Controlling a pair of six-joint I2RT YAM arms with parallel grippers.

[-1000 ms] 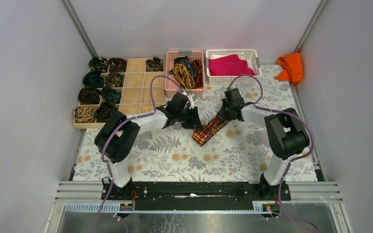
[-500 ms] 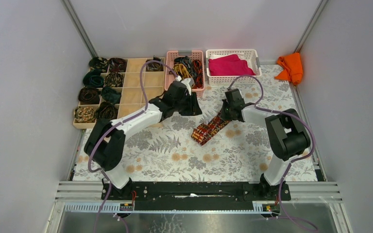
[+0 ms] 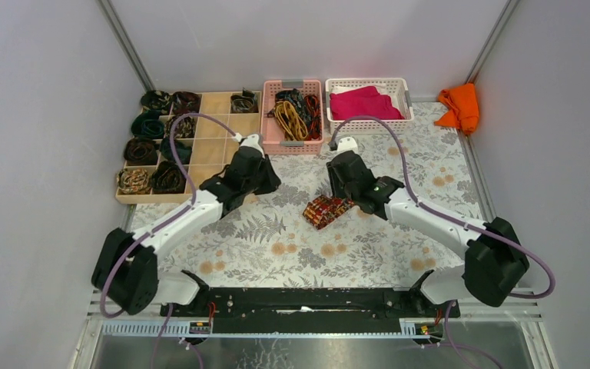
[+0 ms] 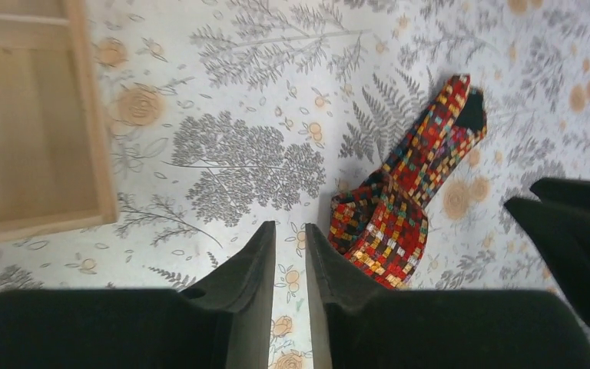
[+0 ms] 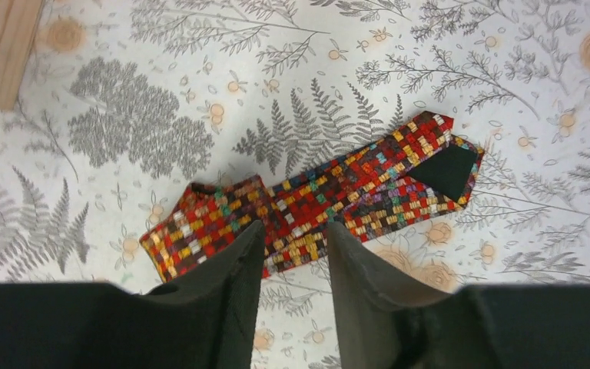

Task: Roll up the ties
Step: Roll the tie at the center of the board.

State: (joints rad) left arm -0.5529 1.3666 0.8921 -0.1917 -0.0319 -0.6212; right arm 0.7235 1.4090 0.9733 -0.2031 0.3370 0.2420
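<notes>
Under the right claw lies the tie.

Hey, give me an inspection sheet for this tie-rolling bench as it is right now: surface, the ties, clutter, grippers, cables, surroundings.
Surface: floral table cover, lying flat.
Job's things: red patterned tie lies folded over on the cover, not a finished roll; rolled ties sit in several compartments of the wooden tray; loose ties are in the pink basket.
Clutter: magenta cloth in the white basket; orange cloth at the far right corner.
Grippers: left gripper slightly open, empty, beside the tie; right gripper open, fingers over the tie's middle, not gripping.
Cables: purple cables loop above both arms, clear of the tie.
Surroundings: plain grey walls; nothing else seen.
</notes>
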